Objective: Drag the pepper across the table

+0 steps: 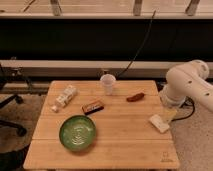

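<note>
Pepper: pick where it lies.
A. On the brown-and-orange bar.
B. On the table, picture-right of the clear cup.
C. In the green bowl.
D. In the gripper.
B: the pepper lies on the table planks picture-right of the clear cup, apart from the green bowl, while the gripper sits at the table's right edge, away from it.

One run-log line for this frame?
tool: at view-right edge of light wooden table | small reddish-brown pepper: far right, untouched | contact: none
</note>
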### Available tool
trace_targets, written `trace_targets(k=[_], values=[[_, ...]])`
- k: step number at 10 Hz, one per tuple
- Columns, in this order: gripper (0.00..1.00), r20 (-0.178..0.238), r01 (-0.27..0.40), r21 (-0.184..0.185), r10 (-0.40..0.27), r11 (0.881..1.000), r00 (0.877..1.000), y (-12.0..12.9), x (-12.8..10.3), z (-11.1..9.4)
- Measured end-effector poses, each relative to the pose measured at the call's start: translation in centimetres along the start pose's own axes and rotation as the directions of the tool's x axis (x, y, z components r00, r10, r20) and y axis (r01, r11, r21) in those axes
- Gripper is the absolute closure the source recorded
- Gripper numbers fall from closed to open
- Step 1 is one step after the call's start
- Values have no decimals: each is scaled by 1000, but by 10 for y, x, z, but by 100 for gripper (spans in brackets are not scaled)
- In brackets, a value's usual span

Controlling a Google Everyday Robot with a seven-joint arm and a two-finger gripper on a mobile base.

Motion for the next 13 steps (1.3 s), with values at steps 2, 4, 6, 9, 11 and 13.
trace_targets(k=[2,4,6,9,11,13], values=[[20,-11,13,6,-13,1000,1000,-12,-2,2],[20,-21,34,13,-34,999,999,-32,-7,7],[20,-40,53,10,-53,999,998,-36,-6,9],[20,-45,123,17,-122,992,991,-61,-23,16],[20,-56,156,14,-155,988,986,-68,-20,19],[20,-51,202,17,-201,979,978,-79,-29,24]])
